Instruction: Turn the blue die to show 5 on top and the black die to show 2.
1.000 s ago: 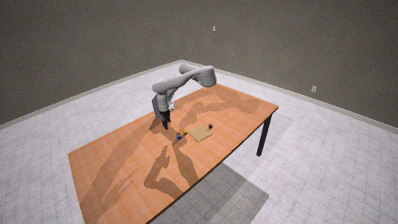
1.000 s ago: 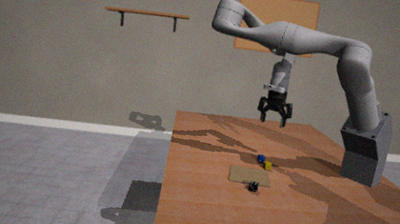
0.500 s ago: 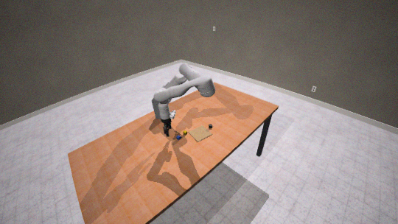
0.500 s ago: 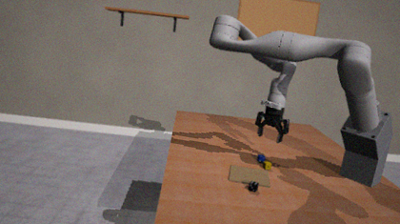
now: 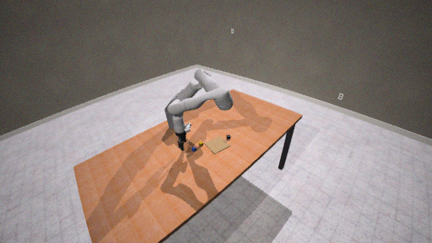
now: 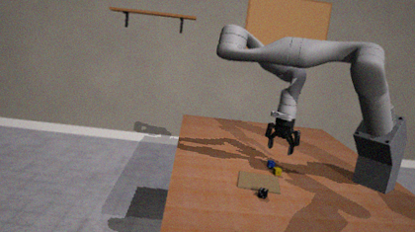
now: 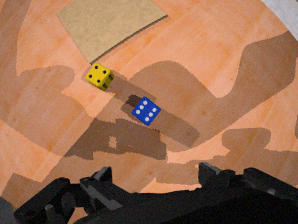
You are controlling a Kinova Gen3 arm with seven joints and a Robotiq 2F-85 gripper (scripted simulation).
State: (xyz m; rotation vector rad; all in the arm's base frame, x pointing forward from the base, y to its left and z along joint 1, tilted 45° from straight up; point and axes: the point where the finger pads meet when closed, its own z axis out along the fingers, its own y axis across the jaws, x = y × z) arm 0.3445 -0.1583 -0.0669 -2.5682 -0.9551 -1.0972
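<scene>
The blue die (image 5: 194, 149) (image 6: 271, 164) (image 7: 146, 111) lies on the table, off the mat, with 6 on top. The yellow die (image 5: 201, 144) (image 6: 277, 171) (image 7: 98, 75) lies on the table between it and the mat, near a mat corner, with 4 on top. The tan mat (image 5: 217, 145) (image 6: 252, 181) (image 7: 110, 30) lies flat. The black die (image 5: 228, 137) (image 6: 263, 193) is beside the mat's far edge from the blue die, outside the wrist view; its top number is too small to read. My gripper (image 5: 182, 149) (image 6: 280, 150) (image 7: 156, 175) is open and empty, above the table beside the blue die.
The wooden table (image 5: 144, 168) (image 6: 200, 223) carries the arm's base (image 6: 377, 160) at one long side. Its opposite edge runs beyond the mat. Arm shadows cross the table and the dice area. A shelf (image 6: 155, 13) and a board (image 6: 289, 15) are on the wall.
</scene>
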